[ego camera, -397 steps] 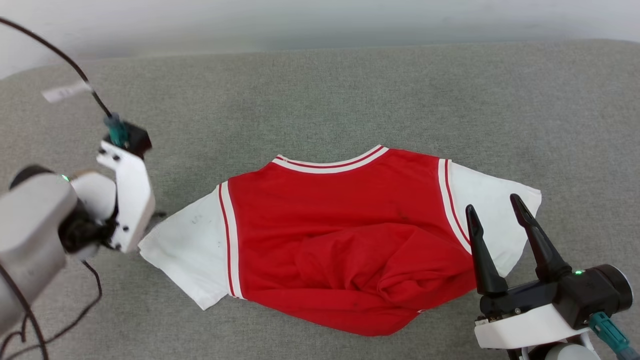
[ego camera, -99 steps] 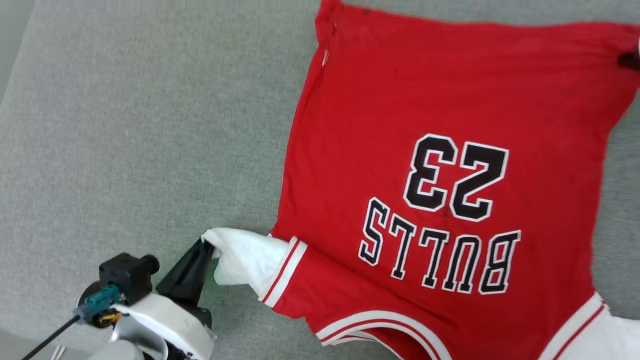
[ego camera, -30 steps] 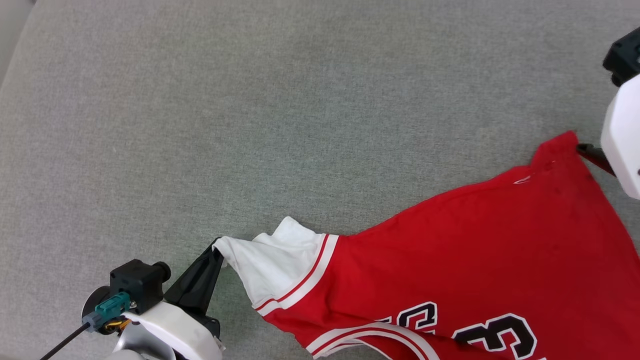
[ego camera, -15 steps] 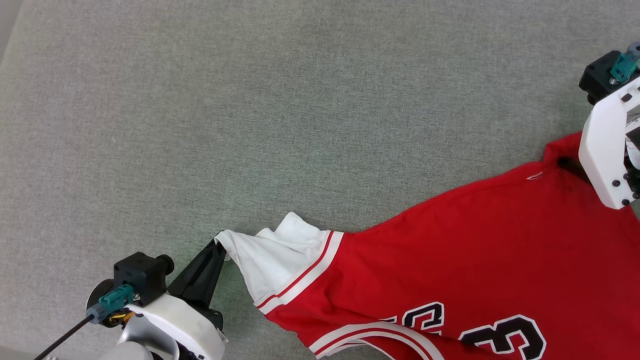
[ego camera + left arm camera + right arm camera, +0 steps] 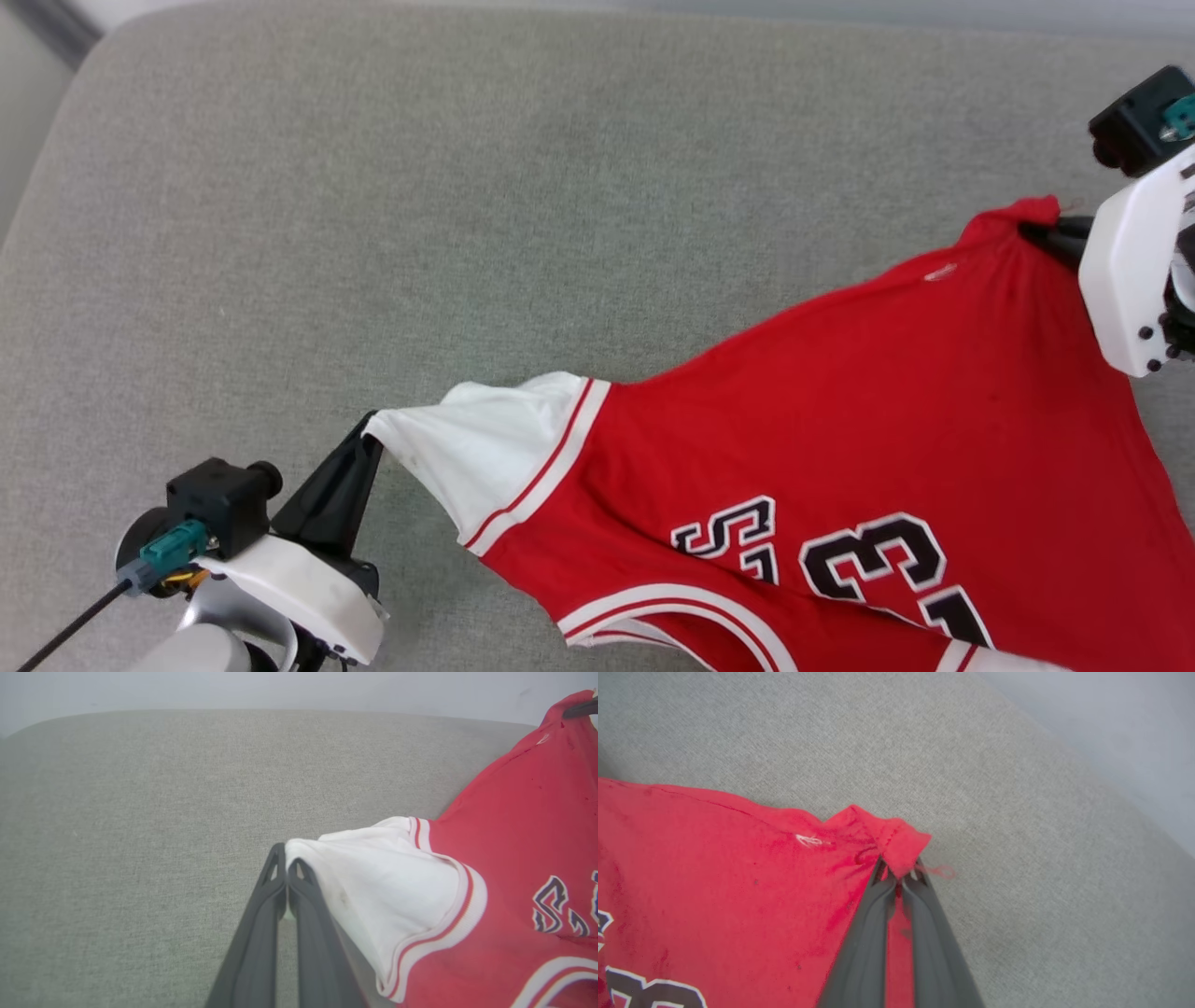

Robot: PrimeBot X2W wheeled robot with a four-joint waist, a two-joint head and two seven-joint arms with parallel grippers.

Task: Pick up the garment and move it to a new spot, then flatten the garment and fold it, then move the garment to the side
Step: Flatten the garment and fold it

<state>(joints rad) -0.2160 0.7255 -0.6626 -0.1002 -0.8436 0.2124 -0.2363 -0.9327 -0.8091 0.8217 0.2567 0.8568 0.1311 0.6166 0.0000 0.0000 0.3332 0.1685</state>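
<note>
**Red Shirt Held at Two Points over a Grey Cushion**

A grey fabric cushion spans the head view, and the left wrist view shows a pale wall beyond its far edge. The shirt, red with black, white-outlined print facing up, spreads over the lower right part of the cushion, stretched between the two grippers. Its white sleeve, edged with red-and-white stripes, points toward the lower left. The left gripper is clamped on the tip of that sleeve. In the left wrist view its two dark fingers are pressed together, with the white cloth pinched at their tips. The right gripper, at the upper right, is clamped on a red corner of the hem. In the right wrist view the cloth folds over its closed fingertips. Near that corner a small white stitched mark sits on the red cloth, and a loose pink thread curls out over the cushion.
</note>
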